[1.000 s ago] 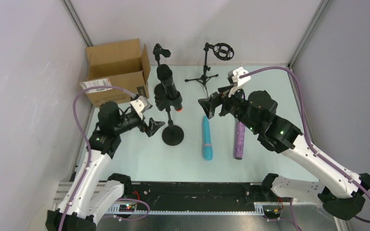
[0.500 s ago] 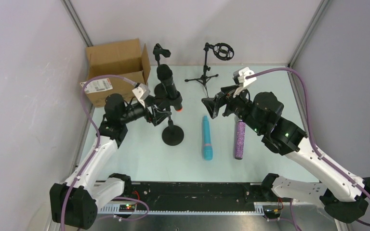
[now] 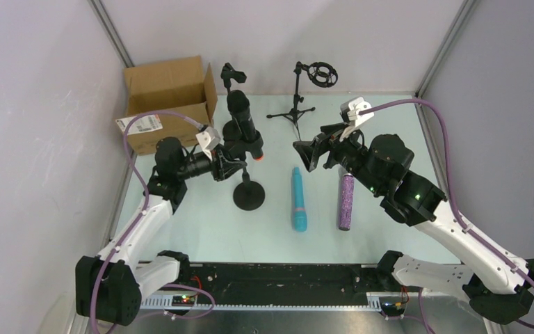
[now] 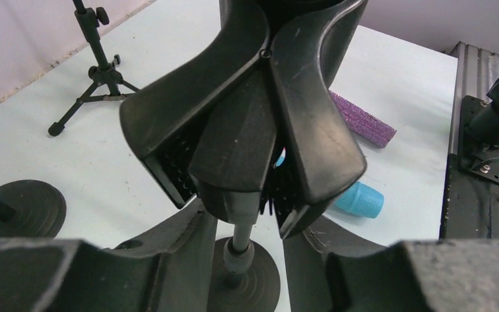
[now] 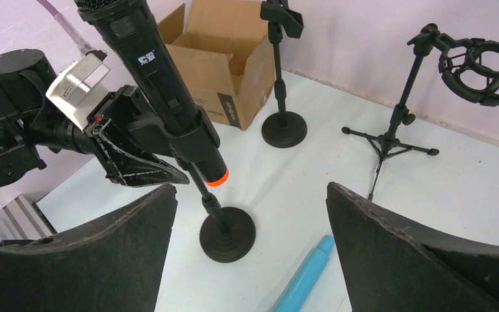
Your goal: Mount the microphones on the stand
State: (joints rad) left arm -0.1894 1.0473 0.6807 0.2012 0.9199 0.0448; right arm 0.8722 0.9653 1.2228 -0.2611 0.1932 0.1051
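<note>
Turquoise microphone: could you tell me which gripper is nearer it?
Right. The right gripper hovers at the far end of the turquoise microphone; the left gripper is at the occupied stand.

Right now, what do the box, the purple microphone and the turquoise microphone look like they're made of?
The box looks like brown cardboard, matte, with folded flaps. The purple microphone has a grainy, sparkly glitter coating; the body underneath can't be told. The turquoise microphone looks like smooth plastic, even in colour with a soft sheen, though painted metal is possible.

Left arm (image 3: 181,167) advanced to the stand clip (image 4: 247,130), fingers (image 4: 71,273) narrowing around it, right arm (image 3: 389,167) shifted slightly.
</note>
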